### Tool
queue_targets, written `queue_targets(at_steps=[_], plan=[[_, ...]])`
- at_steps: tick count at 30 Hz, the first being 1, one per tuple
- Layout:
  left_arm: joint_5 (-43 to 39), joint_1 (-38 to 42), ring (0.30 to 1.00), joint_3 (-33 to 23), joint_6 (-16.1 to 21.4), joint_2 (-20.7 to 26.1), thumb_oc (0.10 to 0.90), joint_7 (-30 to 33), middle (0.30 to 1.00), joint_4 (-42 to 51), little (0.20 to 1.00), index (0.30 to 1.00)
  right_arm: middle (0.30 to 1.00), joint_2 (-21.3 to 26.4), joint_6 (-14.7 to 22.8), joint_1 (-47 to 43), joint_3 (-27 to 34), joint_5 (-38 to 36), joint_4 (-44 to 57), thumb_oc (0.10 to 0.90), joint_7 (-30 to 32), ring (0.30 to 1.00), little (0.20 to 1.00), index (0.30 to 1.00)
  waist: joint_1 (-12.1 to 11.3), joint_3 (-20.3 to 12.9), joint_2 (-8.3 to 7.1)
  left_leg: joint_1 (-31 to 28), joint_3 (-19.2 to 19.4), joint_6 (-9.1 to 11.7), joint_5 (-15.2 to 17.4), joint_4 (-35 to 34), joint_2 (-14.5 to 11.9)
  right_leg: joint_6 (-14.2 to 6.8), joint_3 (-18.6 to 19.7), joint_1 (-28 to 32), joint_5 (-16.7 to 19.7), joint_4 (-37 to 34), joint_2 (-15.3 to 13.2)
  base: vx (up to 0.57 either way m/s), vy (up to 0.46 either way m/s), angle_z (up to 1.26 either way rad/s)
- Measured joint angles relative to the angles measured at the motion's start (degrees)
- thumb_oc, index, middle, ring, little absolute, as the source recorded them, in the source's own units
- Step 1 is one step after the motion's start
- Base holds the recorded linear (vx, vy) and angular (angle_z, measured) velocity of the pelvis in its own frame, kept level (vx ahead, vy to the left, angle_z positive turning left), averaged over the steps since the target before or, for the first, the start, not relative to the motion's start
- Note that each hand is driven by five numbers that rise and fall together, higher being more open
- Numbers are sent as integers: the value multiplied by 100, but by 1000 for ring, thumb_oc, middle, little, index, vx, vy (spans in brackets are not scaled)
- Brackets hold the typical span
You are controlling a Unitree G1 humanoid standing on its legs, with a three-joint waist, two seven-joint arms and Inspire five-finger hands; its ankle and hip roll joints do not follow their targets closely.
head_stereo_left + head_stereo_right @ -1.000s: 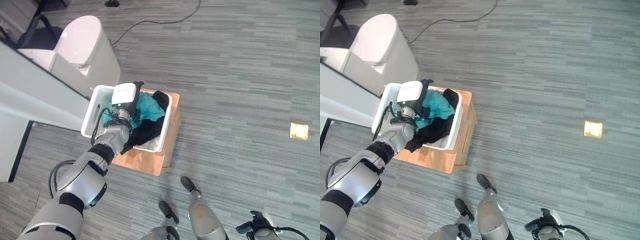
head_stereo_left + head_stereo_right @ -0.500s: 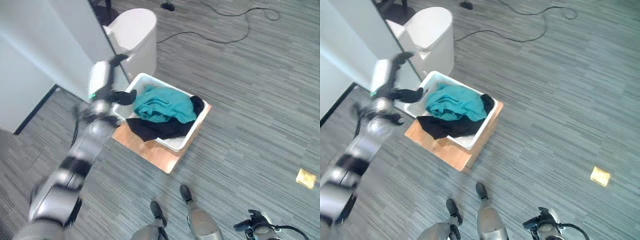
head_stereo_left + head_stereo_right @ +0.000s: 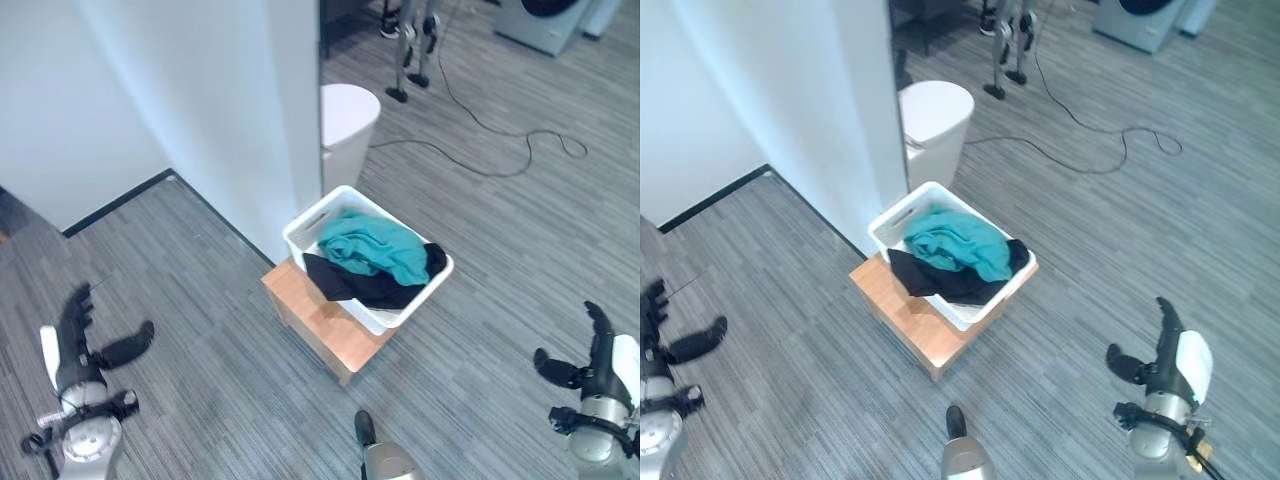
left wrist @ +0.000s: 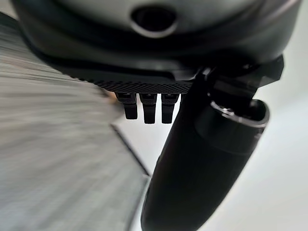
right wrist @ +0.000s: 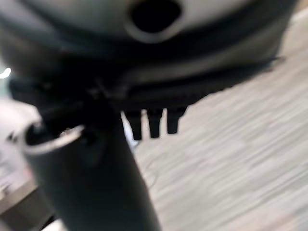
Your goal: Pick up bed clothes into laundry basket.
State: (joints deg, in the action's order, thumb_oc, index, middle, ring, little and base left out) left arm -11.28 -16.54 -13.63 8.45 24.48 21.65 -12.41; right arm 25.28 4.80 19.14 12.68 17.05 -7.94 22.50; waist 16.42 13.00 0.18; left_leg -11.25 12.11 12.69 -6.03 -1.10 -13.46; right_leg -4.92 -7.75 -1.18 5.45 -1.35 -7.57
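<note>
Left hand [image 3: 85, 345] is out of the laundry basket [image 3: 366, 262] now, well above the floor, fingers straight, empty. Right hand [image 3: 1170, 365] likewise. Teal and black clothes [image 3: 372, 258] sit inside.

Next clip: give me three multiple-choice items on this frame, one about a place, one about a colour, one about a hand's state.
1. What does the laundry basket stand on?
A. a wooden box
B. the bare floor
C. a chair

2. What colour is the top garment in the basket?
A. red
B. teal
C. yellow

3. How is the left robot hand?
A. shut on cloth
B. open, holding nothing
C. gripping the basket rim

Answers:
1 A, the wooden box shows under the basket.
2 B, the teal garment lies over a black garment.
3 B, its fingers are straight, well above the floor, far from the basket.
</note>
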Motion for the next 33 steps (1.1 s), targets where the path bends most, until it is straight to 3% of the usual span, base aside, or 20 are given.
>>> queue_targets(at_steps=[3, 8, 10, 13, 14, 15, 16, 19, 20, 22, 23, 24, 25, 26, 27, 28, 30, 31, 32, 33], plan=[[-1, -302, 900, 15, -62, -161, 800, -58, 900, 11, 900, 900, 900, -217, 168, 145, -380, -118, 560, 800, -250, 900, 900, 900, 4, -133, -15, 32, 11, -154, 208, -405, 177, -251, 26, -255, 22, 70, -162, -321, 147, 29], [4, 47, 900, 578, -26, -96, 800, -143, 900, 461, 900, 900, 900, -117, 251, -175, -622, -490, 1286, 800, -405, 900, 900, 900, -83, -183, -242, 669, -328, -337, 394, -329, 411, -515, 45, -503, 85, 371, -460, -442, 199, 58], [3, 360, 900, 921, 15, -55, 800, -226, 900, 480, 900, 900, 900, -101, 344, -648, -722, -483, 1759, 800, -487, 900, 900, 900, -316, -78, -307, 827, -328, -506, 400, -241, 546, -689, 619, -609, 144, 377, -491, -400, 157, 14], [10, 456, 900, 1103, 35, 40, 800, -238, 900, 697, 900, 900, 900, 45, 487, -884, -1066, -450, 2361, 800, -471, 900, 900, 900, -324, 278, -157, 963, -780, -665, 366, -180, 469, -942, 1667, -697, -772, 1420, -106, -429, 117, 66], [6, 494, 900, 1137, 59, -3, 800, -233, 900, 846, 900, 900, 900, 33, 487, -982, -1150, -453, 2412, 800, -453, 900, 900, 900, -352, 291, -142, 1094, -1108, -619, 356, -104, 359, -821, 2172, -929, -1409, 2503, 234, -262, 69, 103], [8, 457, 900, 1139, 82, -12, 800, -225, 900, 928, 900, 900, 900, 48, 480, -1040, -1200, -457, 2421, 800, -460, 900, 900, 900, -421, 291, -137, 1152, -1194, -563, 288, -110, 374, -661, 2289, -965, -1548, 2802, 387, -270, -20, 100], [7, 380, 900, 1135, 164, 74, 800, -205, 900, 1183, 900, 900, 900, 101, 486, -1148, -1302, -451, 2443, 800, -487, 900, 900, 900, -655, 256, -317, 1194, -1425, -506, 323, -125, 454, -347, 2426, -951, -1947, 2680, 417, -236, -55, 78], [-55, 412, 900, 1091, 174, -198, 800, -149, 900, 1153, 900, 900, 900, 479, 448, -1958, -1422, -516, 2288, 800, -488, 900, 900, 900, -1125, 418, 136, 1818, -1707, -923, 384, 23, 515, -329, 2598, -975, -1653, 2164, 691, -290, -66, 44], [-111, 450, 900, 1077, 186, -295, 800, -127, 900, 1131, 900, 900, 900, 658, 451, -2235, -1474, -564, 2251, 800, -492, 900, 900, 900, -1173, 429, 194, 1894, -1766, -1131, 23, 14, 540, -185, 2795, -1050, -1720, 2328, 852, -411, -51, 29], [-252, 523, 900, 1130, 186, -625, 800, -146, 900, 1039, 900, 900, 900, 835, 467, -2378, -1595, -645, 2101, 800, -470, 900, 900, 900, -1201, 491, 335, 2220, -1823, -865, -330, 259, 602, -230, 2615, -858, -1764, 2249, 897, -575, 31, 109], [-307, 686, 900, 1282, 188, -756, 800, -238, 900, 1022, 900, 900, 900, 922, 461, -2185, -1528, -685, 2073, 800, -371, 900, 900, 900, -992, 499, 378, 2487, -1678, -639, -718, 467, 767, 15, 2726, -645, -1962, 2179, 1049, -513, 69, 291], [-397, 794, 900, 1549, 198, -892, 800, -353, 900, 1187, 900, 900, 900, 984, 434, -2022, -1439, -688, 1939, 800, -341, 900, 900, 900, -888, 572, 464, 2708, -1605, -812, -1333, 264, 992, 368, 2775, -502, -2137, 2220, 1407, -472, 69, 350], [-459, 722, 900, 1715, 234, -873, 800, -380, 900, 1479, 900, 900, 900, 1032, 306, -2028, -1481, -698, 1870, 800, -343, 900, 900, 900, -909, 659, 426, 2695, -1399, -426, -1511, -68, 924, 861, 2654, -455, -2027, 2254, 1641, -237, -1, 327], [-514, 509, 900, 1773, 286, -815, 800, -467, 900, 1524, 900, 900, 900, 1142, 235, -2066, -1679, -694, 1809, 800, -386, 900, 900, 900, -1009, 670, 482, 2626, -592, -338, -769, -51, 842, 945, 2177, -366, -2051, 2102, 1476, -318, 101, 214], [-637, 437, 900, 1749, 254, -636, 800, -505, 900, 1456, 900, 900, 900, 1085, 234, -2086, -1865, -690, 1820, 800, -430, 900, 900, 900, -1195, 671, 367, 2602, -86, -666, -403, 107, 857, 950, 1943, -330, -1997, 1994, 1261, -272, 106, 179], [-731, 425, 900, 1640, 235, -396, 800, -493, 900, 1294, 900, 900, 900, 993, 230, -2144, -2054, -683, 1887, 800, -531, 900, 900, 900, -1386, 726, 209, 2612, 135, -729, -175, 444, 836, 864, 1343, -219, -1781, 1748, 848, -313, 178, 180], [-852, 572, 900, 1343, 200, -169, 800, -509, 900, 1008, 900, 900, 900, 797, 222, -2149, -2144, -703, 1920, 800, -652, 900, 900, 900, -1242, 826, -104, 2570, 404, -679, -57, 1052, 606, 824, 427, 342, -1578, 1096, 377, -124, 221, 244], [-929, 553, 900, 1199, 208, -208, 800, -489, 900, 1026, 900, 900, 900, 787, 233, -2134, -2068, -707, 1919, 800, -660, 900, 900, 900, -1174, 806, -56, 2466, 603, -838, -58, 1068, 312, 737, -122, 531, -1593, 1089, 270, -23, 186, 260], [-965, 543, 900, 1101, 216, -312, 800, -493, 900, 1060, 900, 900, 900, 832, 233, -2119, -1981, -724, 1846, 800, -662, 900, 900, 900, -1176, 748, 97, 2241, 887, -1492, -482, 991, -18, 478, -556, 520, -1761, 1529, 263, 166, 272, 248], [-1026, 550, 900, 1100, 217, -422, 800, -499, 900, 1079, 900, 900, 900, 942, 245, -2112, -1892, -732, 1741, 800, -665, 900, 900, 900, -1072, 740, 362, 2017, 1034, -2117, -1178, 815, -304, 239, -751, 170, -1953, 2813, 208, 291, 230, 218]])
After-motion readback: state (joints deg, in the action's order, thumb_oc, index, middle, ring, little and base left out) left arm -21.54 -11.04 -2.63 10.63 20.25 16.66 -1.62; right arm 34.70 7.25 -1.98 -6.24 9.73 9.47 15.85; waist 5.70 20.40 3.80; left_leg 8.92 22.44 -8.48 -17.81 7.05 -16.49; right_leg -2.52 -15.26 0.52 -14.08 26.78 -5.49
